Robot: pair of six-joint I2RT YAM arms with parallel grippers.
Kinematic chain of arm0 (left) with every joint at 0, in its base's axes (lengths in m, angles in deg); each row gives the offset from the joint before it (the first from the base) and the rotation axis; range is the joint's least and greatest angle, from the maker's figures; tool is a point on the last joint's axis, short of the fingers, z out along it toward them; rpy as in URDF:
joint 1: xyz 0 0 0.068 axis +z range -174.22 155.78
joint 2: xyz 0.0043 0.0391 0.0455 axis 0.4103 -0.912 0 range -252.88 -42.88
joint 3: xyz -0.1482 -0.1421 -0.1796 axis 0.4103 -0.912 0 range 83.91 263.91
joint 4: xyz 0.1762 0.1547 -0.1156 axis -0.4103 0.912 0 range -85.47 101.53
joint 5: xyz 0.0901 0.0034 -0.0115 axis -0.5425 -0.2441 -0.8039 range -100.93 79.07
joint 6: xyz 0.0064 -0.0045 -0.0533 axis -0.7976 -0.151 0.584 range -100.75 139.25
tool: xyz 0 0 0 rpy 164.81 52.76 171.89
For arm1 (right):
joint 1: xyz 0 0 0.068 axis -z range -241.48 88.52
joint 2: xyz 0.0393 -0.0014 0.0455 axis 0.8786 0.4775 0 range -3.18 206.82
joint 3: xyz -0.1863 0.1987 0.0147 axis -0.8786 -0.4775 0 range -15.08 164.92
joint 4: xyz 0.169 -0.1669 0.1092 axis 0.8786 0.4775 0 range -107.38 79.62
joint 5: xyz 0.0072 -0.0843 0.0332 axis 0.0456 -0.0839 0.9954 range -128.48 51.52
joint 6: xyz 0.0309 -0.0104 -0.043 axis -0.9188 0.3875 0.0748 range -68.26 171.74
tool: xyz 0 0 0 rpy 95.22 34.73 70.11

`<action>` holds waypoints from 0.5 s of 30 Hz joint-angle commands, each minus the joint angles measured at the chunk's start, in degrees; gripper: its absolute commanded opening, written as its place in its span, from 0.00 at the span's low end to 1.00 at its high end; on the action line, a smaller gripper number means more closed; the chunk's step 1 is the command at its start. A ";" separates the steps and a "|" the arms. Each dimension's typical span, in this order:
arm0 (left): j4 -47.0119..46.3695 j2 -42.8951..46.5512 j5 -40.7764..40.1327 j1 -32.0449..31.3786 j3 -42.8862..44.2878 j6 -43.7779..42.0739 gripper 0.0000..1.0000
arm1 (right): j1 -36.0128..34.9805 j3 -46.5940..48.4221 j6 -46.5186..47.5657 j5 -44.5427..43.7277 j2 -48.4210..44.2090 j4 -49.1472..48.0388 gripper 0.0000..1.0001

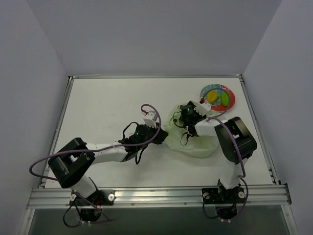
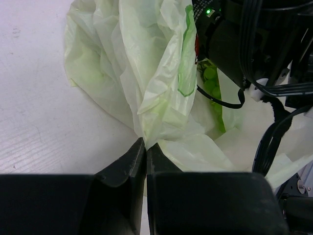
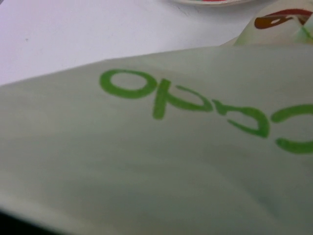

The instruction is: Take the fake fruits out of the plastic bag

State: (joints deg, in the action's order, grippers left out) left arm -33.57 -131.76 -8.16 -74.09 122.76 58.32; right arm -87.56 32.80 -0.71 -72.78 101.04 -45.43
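Left wrist view: left gripper (image 2: 145, 147) pinched shut on plastic bag (image 2: 146, 63) film, mid-desk. Beyond it, rightward, lime-green fruit (image 2: 210, 78) probably inside the bag, closer to right gripper (image 1: 188, 113), which sits at the bag mouth; its jaws are hidden, so their state cannot be told. Farther, yellow and green fruits (image 1: 217, 97) lie on plate (image 1: 233, 101) near far right corner.

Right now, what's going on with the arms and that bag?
The left gripper is shut on a fold of the pale green translucent plastic bag, holding its edge above the white table. The right gripper is down at the bag's other side; its wrist view shows mostly printed film, so its state cannot be told. A yellow fake fruit and a lime-green fake fruit lie on the round red-and-teal plate.
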 commanded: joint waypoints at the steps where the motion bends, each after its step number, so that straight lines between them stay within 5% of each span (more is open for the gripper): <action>1: -2.24 0.55 -0.22 -0.23 2.19 -0.40 0.02 | 0.60 2.75 -0.73 -4.01 0.89 0.63 0.70; 3: -2.23 0.55 -0.30 -0.14 2.19 -0.40 0.02 | 0.51 2.40 0.06 -3.41 0.46 0.63 0.45; 6: -2.23 0.55 -0.30 -0.06 2.11 -0.40 0.02 | -0.37 -0.67 3.12 -1.21 -4.44 -1.12 0.33; 15: -2.76 0.73 0.31 -0.06 1.93 0.39 0.02 | -8.80 -7.97 11.05 2.57 -26.13 11.69 0.29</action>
State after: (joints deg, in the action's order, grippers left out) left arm -33.55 -131.76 -8.07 -74.09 122.76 58.47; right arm -93.97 27.31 7.12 -70.31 83.27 -39.99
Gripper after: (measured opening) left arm 0.028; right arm 0.604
